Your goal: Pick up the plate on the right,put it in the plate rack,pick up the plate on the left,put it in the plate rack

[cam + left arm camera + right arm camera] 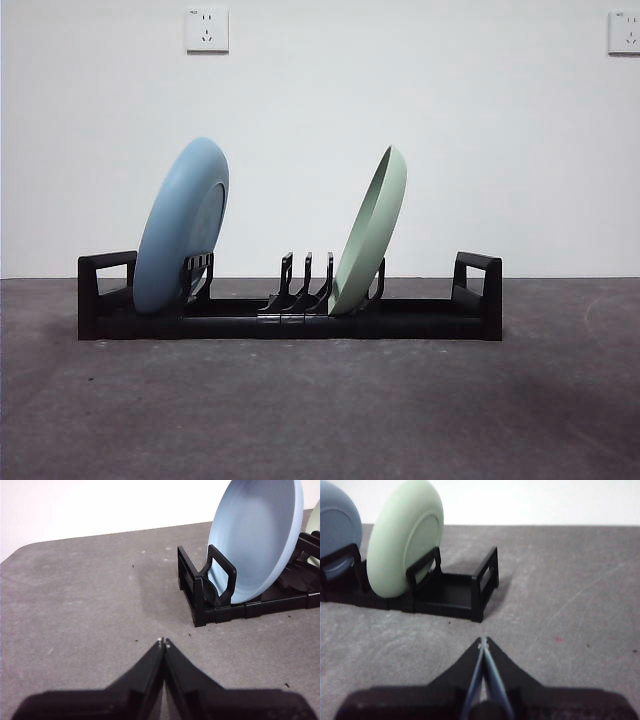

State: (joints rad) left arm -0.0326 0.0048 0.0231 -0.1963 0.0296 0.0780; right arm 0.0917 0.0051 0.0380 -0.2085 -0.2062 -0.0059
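Observation:
The black plate rack [420, 322] stretches across the middle of the grey table. A light blue plate [180, 228] stands tilted in its left slots, and a pale green plate [370, 232] leans in slots right of the middle. Both arms are out of the front view. My left gripper [163, 642] is shut and holds nothing, low over the table off the rack's left end [200, 587], facing the blue plate [255, 535]. My right gripper [483, 642] is shut on nothing, off the rack's right end [482, 582], with the green plate [402, 542] ahead.
A white wall with two power sockets [207, 29] stands behind the table. Bare grey tabletop [320, 410] lies in front of the rack and to both sides of it.

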